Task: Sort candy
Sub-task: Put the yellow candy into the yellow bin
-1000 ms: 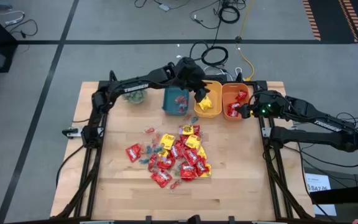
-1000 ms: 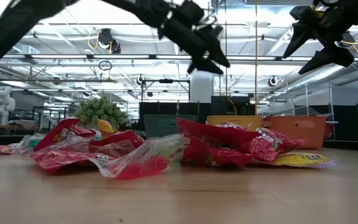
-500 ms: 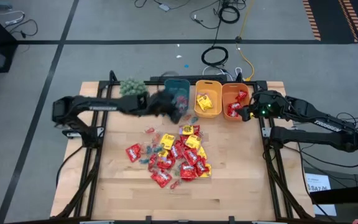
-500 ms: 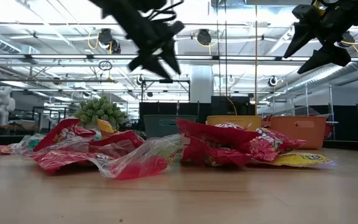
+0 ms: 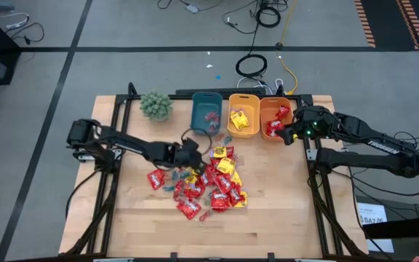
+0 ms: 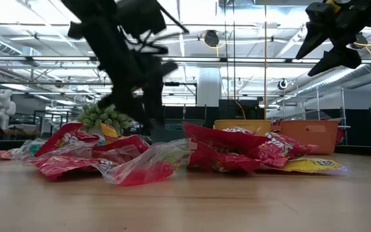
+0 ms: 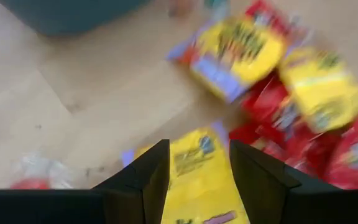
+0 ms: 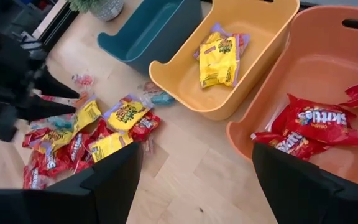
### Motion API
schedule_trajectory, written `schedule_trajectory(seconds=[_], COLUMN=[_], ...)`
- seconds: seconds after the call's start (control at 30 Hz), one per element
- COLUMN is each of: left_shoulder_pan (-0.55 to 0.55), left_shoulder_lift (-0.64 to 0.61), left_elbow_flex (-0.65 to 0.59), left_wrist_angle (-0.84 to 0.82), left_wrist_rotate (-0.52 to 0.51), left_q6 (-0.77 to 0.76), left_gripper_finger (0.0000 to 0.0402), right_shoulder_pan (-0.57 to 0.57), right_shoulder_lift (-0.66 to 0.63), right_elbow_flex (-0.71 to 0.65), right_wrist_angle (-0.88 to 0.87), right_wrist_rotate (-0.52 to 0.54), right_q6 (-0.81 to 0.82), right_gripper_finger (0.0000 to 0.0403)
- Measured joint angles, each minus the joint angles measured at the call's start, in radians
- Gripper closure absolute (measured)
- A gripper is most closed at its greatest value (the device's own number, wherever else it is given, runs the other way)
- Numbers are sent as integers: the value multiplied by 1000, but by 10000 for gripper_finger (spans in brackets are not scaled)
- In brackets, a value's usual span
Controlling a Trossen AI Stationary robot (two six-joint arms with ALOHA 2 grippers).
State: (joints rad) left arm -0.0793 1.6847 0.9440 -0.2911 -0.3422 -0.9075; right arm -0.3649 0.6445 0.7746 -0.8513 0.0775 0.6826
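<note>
Left tool (image 7: 194, 165): fingers spread, low over a yellow packet at the heap's edge | Right tool (image 5: 288, 135): spread wide, empty, above orange plastic bin (image 5: 268, 115) | Wrapped candy heap (image 5: 206, 182): mid wooden bench (image 5: 282, 204)

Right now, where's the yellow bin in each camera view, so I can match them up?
High view: yellow bin at the table's back edge, middle of three bins.
Low view: low yellow strip behind the candy pile, right of centre.
Left wrist view: not in it.
Right wrist view: upper centre, yellow packets inside.
Shared landmark: the orange bin beside it, holding red packets.
</note>
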Motion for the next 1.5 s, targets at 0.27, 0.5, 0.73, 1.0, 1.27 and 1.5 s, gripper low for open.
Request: schedule_trajectory(seconds=[0.27, 0.5, 0.73, 1.0, 1.27, 1.5], left_shoulder_pan=[-21, -28, -11, 57, 262, 433], left_shoulder_lift=[186, 140, -24, -177, -115, 118], left_elbow_flex=[24, 25, 38, 100, 303, 595], left_wrist_angle=[-18, -52, -62, -58, -57, -53], left_wrist_rotate=[24, 23, 16, -30, 180, 395], left_q6=[-53, -79, 28, 183, 525, 762], left_gripper_finger=[241, 386, 398, 400, 400, 401], right_shoulder_pan=[0, 0, 0, 0, 0, 0], right_shoulder_lift=[0, 0, 0, 0, 0, 2], right_elbow_flex=[0, 0, 0, 0, 0, 0], right_wrist_angle=[-22, -29, -41, -44, -43, -43], right_wrist_rotate=[-6, -28, -27, -25, -24, 2], right_q6=[-6, 8, 8, 13, 42, 90], right_gripper_finger=[106, 106, 106, 106, 106, 106])
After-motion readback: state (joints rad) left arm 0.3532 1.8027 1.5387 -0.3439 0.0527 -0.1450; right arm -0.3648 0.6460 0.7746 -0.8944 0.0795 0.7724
